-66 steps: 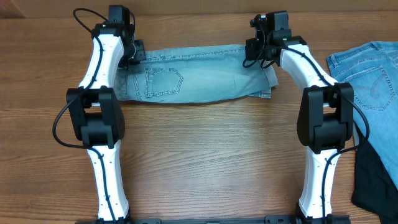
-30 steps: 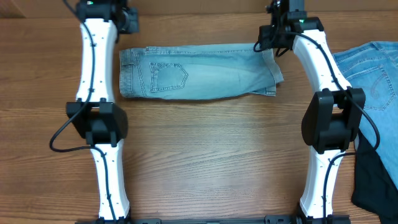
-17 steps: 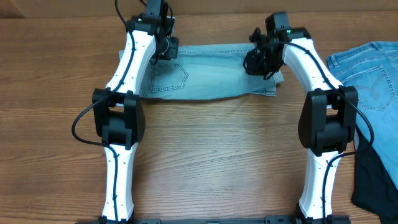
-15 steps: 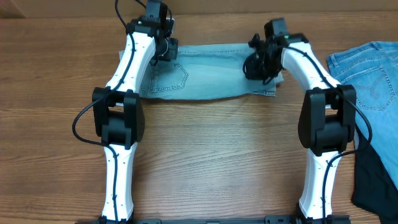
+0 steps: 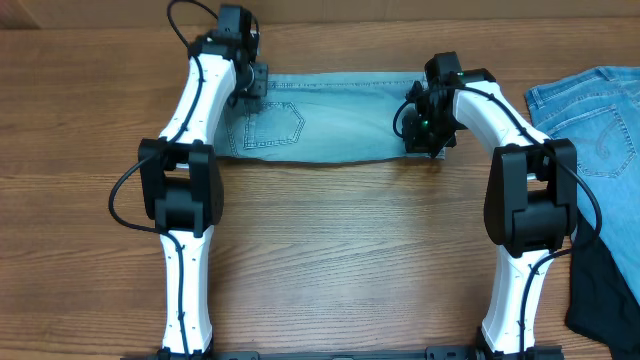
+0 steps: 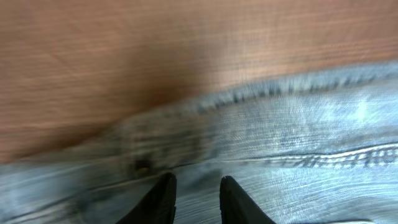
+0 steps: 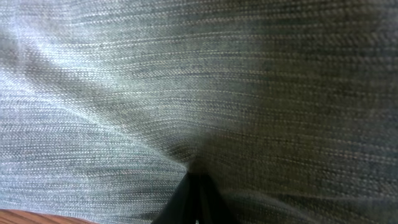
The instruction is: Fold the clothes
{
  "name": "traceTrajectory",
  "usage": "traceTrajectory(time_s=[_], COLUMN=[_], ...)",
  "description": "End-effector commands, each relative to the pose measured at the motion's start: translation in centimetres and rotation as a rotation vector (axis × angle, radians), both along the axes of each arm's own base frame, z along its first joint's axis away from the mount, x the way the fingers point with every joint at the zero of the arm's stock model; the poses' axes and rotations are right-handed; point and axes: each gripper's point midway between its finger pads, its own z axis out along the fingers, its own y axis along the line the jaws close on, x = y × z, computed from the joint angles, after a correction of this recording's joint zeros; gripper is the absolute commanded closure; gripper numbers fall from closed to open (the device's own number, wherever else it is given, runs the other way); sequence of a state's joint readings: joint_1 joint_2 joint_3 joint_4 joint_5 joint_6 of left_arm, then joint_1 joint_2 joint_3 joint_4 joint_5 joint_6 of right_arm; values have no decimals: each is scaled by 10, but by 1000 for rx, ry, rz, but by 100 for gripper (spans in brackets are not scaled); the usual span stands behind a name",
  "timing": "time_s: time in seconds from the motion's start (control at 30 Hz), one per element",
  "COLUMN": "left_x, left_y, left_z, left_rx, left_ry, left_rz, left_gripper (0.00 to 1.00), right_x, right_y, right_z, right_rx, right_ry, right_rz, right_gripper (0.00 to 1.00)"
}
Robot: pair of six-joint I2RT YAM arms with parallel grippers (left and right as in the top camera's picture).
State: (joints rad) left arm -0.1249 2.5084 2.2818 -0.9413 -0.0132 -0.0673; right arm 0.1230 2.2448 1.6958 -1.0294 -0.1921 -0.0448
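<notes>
Shorts (image 5: pixel 330 120) flat, upper centre of bench (image 5: pixel 330 260); left jaws narrowly parted over waistband; right jaws shut, pressing on cloth.

Table (image 5: pixel 330 250): near half unobstructed between arms; far edge occupied by denim shorts (image 5: pixel 340 120); right edge blocked by jeans (image 5: pixel 595 120).

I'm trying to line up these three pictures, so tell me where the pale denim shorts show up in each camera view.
Overhead: the shorts lie flat across the far middle of the table, between the two arms.
Left wrist: the shorts fill the lower right, bare wood above them.
Right wrist: the shorts fill nearly the whole picture.
Shared landmark: the faded denim weave; the seam stitching shows overhead and at the left wrist.
</notes>
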Motion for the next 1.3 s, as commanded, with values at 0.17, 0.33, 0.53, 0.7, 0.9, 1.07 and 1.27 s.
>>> traceTrajectory(time_s=[0.17,0.33,0.53,0.7,0.9,1.07,1.27], left_x=[5,-31,-77,-102,-134,-159,-173], left_y=[-5,-8,-10,-6,1,4,6], left_z=[120,60,-5,-32,-58,-54,-47], left_rx=[-5,-31,-43,-26,-5,12,25], left_ry=[-141,86,316,421,542,644,700], left_rz=[4,46,47,66,106,166,226], left_gripper=[70,96,96,96,96,96,96], right_x=[22,54,88,89,57,5,-23], right_y=[7,39,62,60,42,18,13], right_z=[52,83,86,40,-14,-22,-19], right_rx=[64,165,191,164,63,-56,-76], right_ry=[-75,-230,-382,-319,-137,79,202], right_rz=[-51,-2,46,49,51,44,21], right_gripper=[93,94,96,95,96,96,96])
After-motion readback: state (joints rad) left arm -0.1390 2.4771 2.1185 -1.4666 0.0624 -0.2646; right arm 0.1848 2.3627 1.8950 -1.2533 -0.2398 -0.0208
